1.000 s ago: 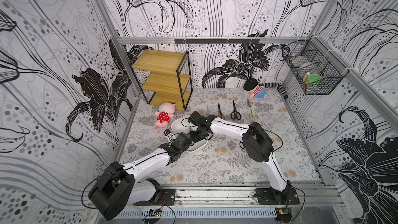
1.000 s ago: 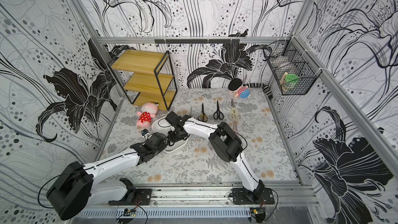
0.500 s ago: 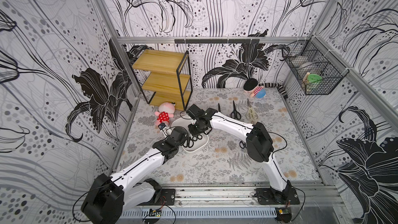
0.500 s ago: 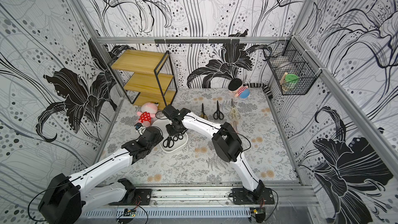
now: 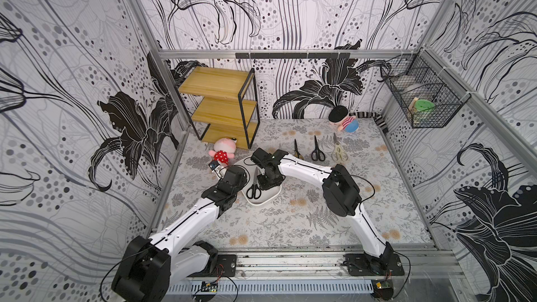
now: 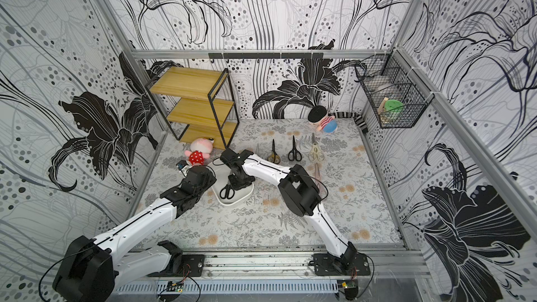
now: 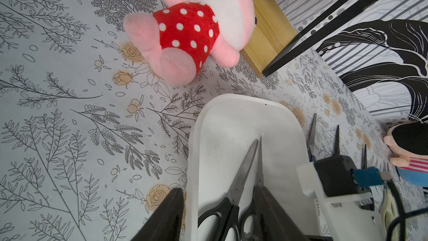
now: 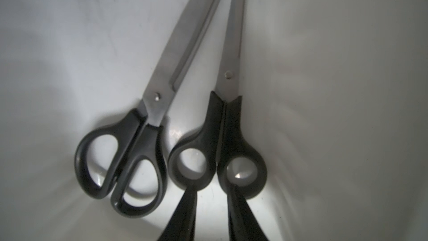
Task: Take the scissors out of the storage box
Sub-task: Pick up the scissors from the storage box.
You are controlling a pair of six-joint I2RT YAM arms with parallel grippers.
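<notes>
The white storage box (image 5: 263,202) (image 6: 232,202) lies mid-table with two pairs of black-handled scissors inside. One has oval handles (image 8: 139,140) (image 5: 253,190), the other round handles (image 8: 225,135). My right gripper (image 8: 212,187) (image 5: 268,183) points down into the box. It is narrowly open, with one fingertip over each round handle ring. My left gripper (image 7: 217,188) (image 5: 238,183) is open and straddles the box's side wall (image 7: 192,158). One finger is outside and the other is over the round-handled pair. Several more scissors (image 5: 317,151) lie on the table behind.
A pink plush toy in a red dotted dress (image 5: 222,152) lies just behind the box, by a wooden shelf (image 5: 223,106). Another plush toy (image 5: 344,120) sits at the back wall. A black wire basket (image 5: 424,100) hangs on the right wall.
My left gripper drew back to the box's left wall and its jaws widened. My right gripper shifted toward the handle end of the box, covering the round-handled pair.
</notes>
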